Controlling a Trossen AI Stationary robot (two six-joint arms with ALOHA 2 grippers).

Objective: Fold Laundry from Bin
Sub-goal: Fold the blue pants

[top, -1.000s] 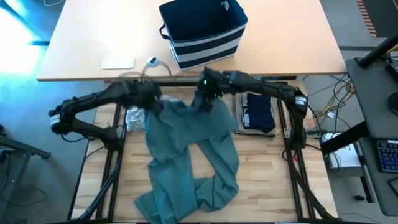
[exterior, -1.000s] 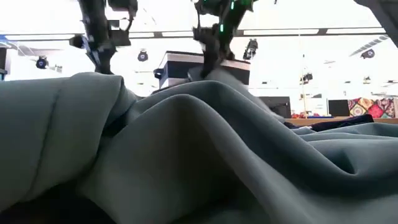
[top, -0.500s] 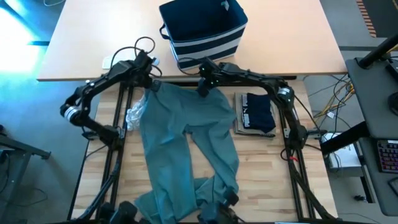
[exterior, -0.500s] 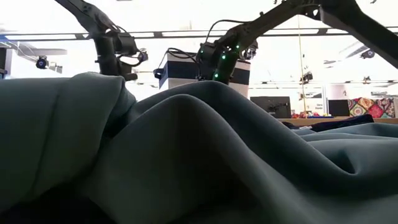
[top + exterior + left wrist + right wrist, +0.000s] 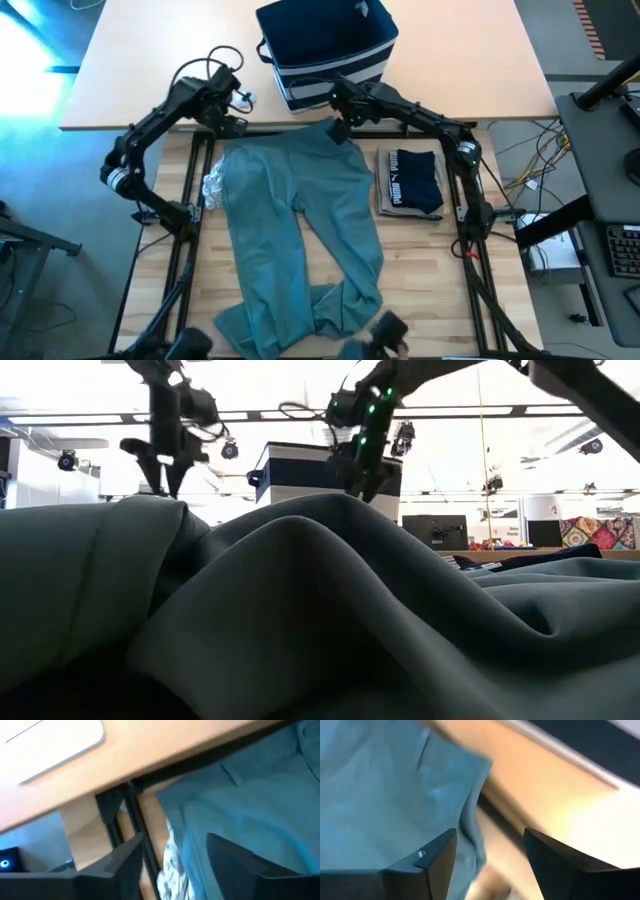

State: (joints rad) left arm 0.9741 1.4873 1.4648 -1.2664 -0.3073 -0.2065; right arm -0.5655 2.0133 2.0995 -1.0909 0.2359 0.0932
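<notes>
Teal garment (image 5: pixel 300 230) below parted fingers (image 5: pixel 425 865)

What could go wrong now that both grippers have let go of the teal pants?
The teal pants lie with their legs bunched near the table's front edge, so a fold from here may come out crooked. A grey-white patterned garment is partly under their left side and might get dragged along. The left gripper and right gripper hover open nearby and could snag the waistband.

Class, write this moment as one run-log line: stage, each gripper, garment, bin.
stage: spreading | left gripper: open, above waistband | right gripper: open, above waistband | teal garment: flat, released | bin: beyond
</notes>
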